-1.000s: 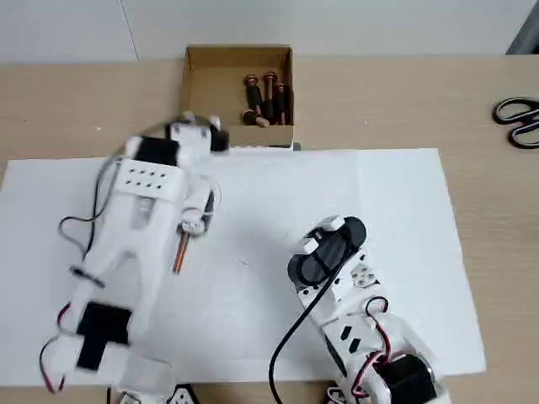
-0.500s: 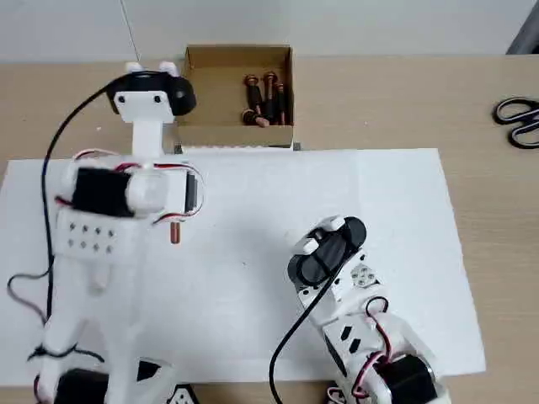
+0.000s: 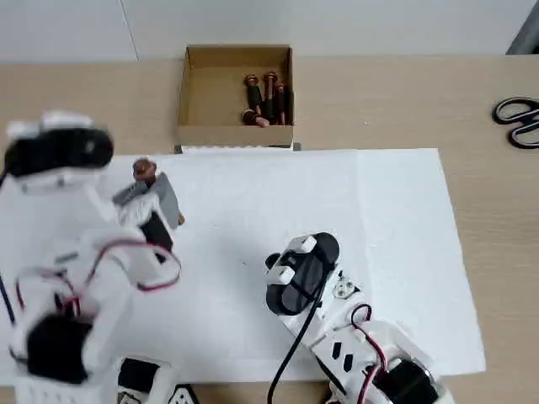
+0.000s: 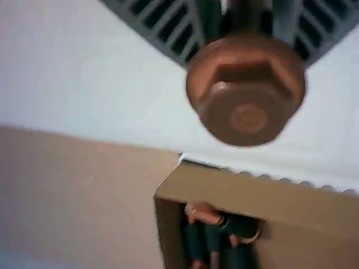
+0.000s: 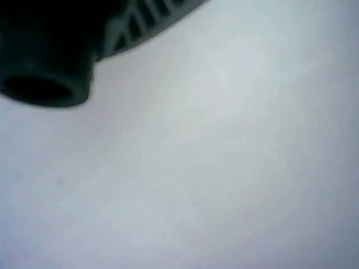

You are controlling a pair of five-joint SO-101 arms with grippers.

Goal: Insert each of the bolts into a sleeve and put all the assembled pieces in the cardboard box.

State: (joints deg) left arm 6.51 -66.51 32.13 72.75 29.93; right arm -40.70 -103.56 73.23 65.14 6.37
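Left fingers [image 4: 162, 19] are clamping a copper bolt [image 4: 245, 92] by its shank, with the head sticking out on the cardboard box [image 3: 206, 93] side. Right fingers [image 5: 151, 19] are apparently gripping a black sleeve [image 5: 47, 73], open end facing out over the white sheet [image 3: 379, 219]; view poor. Bolt and sleeve are sitting well apart. Likely step is mating, so the arms should be lining bolt tip and sleeve bore on one axis before pushing slowly. Finished pieces [image 3: 265, 101] are lying in the box.
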